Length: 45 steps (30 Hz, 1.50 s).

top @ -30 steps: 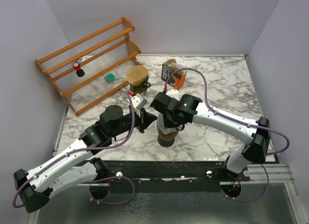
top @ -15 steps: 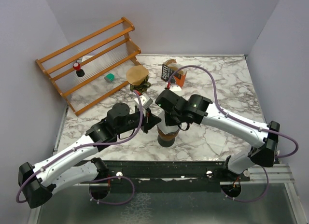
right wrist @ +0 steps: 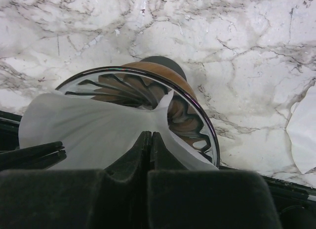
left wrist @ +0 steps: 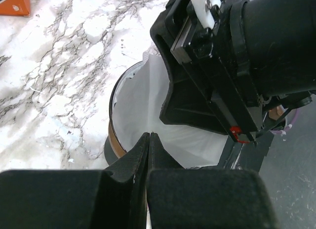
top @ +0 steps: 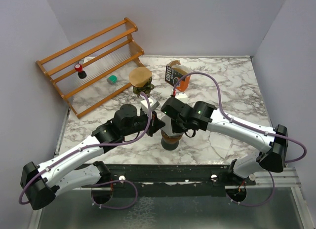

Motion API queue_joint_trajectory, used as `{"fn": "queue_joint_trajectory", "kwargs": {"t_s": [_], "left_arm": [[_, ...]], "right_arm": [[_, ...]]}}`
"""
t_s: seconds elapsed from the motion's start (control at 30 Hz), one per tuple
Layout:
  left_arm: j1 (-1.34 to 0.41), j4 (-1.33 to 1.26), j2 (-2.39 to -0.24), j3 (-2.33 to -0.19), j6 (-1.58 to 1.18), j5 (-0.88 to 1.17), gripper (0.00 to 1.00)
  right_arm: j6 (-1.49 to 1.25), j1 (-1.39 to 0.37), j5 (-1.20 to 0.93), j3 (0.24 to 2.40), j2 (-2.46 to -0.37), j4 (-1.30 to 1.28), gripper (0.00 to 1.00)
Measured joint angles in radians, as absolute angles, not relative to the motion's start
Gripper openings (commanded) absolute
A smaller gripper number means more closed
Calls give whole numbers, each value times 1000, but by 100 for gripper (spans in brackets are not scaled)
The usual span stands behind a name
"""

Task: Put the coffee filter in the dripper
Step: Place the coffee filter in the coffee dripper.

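The white coffee filter [right wrist: 94, 128] lies spread in the glass dripper [right wrist: 195, 118], which has brown ribs and a dark base. My right gripper [right wrist: 151, 135] is shut, pinching a fold of the filter at the near rim. My left gripper [left wrist: 149, 135] is also shut, with its tips on a crease of the filter [left wrist: 148, 91] and paper showing between the fingers. In the top view both grippers meet over the dripper [top: 171, 139], the left gripper [top: 159, 121] beside the right gripper [top: 173, 124], and they hide most of it.
A wooden rack [top: 94, 61] stands at the back left with a red-and-black item [top: 79, 70] and a green item [top: 112, 79]. A second dripper with a brown filter [top: 140, 77] and an orange coffee box [top: 177, 76] stand behind. A loose white filter [right wrist: 303, 130] lies on the marble.
My left gripper has moved down a little at the dripper, still close against the right gripper. The right arm's wrist has shifted slightly right over the dripper. Both stayed shut.
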State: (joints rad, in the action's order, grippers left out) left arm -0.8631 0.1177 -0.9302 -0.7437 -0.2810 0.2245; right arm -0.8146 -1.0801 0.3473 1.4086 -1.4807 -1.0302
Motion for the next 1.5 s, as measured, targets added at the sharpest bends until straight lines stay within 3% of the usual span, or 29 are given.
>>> {"fn": "queue_joint_trajectory", "kwargs": {"t_s": [0.73,1.1,1.33,1.5], "left_arm": [[-863,133,-945,-745,-280,230,0],[-863,141,-951,-781,-280,247,7],[-863,162,-950,-820,-275,242,19],[-863,166,-905,-830,-281,204,36]], "right_arm": [[-813,-1080,348,1402,-1481,-1013,0],[-799,-1080,363,1434,-1439,-1011,1],[-776,-1080,379,1435,-1415,-1000,1],[-745,-1080,409,1439,-1388,-977,2]]}}
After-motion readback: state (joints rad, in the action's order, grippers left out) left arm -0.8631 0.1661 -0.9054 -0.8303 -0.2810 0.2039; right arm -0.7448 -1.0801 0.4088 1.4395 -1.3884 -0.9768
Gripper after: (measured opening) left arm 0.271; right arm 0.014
